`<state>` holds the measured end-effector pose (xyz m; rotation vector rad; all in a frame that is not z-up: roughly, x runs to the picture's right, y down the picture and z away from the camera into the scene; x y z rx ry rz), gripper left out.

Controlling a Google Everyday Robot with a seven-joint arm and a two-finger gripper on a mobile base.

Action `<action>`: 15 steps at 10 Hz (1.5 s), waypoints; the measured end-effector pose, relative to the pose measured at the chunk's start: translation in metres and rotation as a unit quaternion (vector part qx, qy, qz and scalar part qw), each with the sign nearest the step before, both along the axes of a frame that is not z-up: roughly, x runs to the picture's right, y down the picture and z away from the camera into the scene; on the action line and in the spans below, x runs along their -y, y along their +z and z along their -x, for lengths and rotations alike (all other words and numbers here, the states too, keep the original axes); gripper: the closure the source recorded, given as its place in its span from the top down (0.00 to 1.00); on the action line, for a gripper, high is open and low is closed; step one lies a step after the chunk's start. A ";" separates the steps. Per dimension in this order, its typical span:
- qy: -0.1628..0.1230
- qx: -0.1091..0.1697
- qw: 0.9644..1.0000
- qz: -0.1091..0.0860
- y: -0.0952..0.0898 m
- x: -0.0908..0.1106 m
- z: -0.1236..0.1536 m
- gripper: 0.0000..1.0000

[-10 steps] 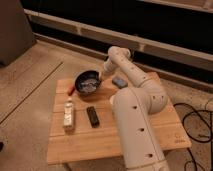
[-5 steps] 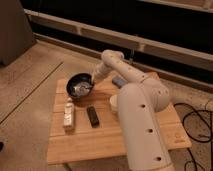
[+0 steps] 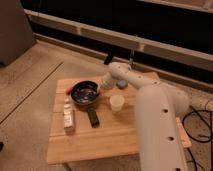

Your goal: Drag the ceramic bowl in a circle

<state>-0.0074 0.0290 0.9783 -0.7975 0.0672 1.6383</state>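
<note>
Arm point(image 3: 155, 125) fills the near right of the view, reaching back over the table point(image 3: 100, 142) to where the gripper point(image 3: 102, 85) sits at the right rim of the bowl point(image 3: 85, 93), jaws shut; whether they pinch the rim or only press against it can't be told. The bowl rests on the left-centre of the table, upright. Risks, as I judge them: a circle swept leftward or forward could knock the remote point(image 3: 93, 117) or the carton point(image 3: 68, 120) lying just beside the bowl, and a sweep to the right could nudge the cup point(image 3: 117, 102); a weak hold on the glossy rim could slip, or tip the bowl. The table is pale slatted wood, standing on a speckled floor point(image 3: 30, 80). Behind it runs a dark wall point(image 3: 150, 22) with pale horizontal rails.
</note>
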 end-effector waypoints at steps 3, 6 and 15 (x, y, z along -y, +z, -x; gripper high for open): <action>0.034 -0.048 0.998 0.007 0.001 -0.006 -0.078 0.00; 0.034 -0.056 0.998 0.010 0.012 0.002 -0.095 0.00; -0.058 -0.007 0.998 -0.026 0.011 0.073 -0.008 0.34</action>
